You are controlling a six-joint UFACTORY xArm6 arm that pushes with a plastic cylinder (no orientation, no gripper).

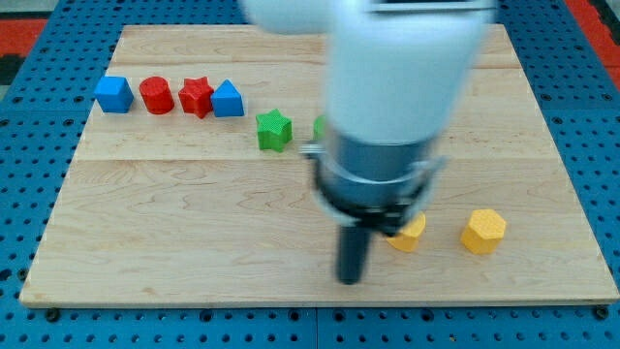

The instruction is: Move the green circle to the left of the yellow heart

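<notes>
The arm's white and grey body fills the middle of the view. My tip (350,280) rests on the board near the view's bottom. A yellow block (410,234), probably the heart, is half hidden by the arm, just right of and above my tip. A small green piece (320,128), likely the green circle, peeks out at the arm's left edge, well above my tip. A green star (274,130) lies left of it.
A blue cube (113,94), a red cylinder (156,96), a red star (197,97) and a blue block (228,99) form a row at the view's upper left. A yellow hexagon (482,232) lies at lower right. The wooden board (145,223) sits on a blue surface.
</notes>
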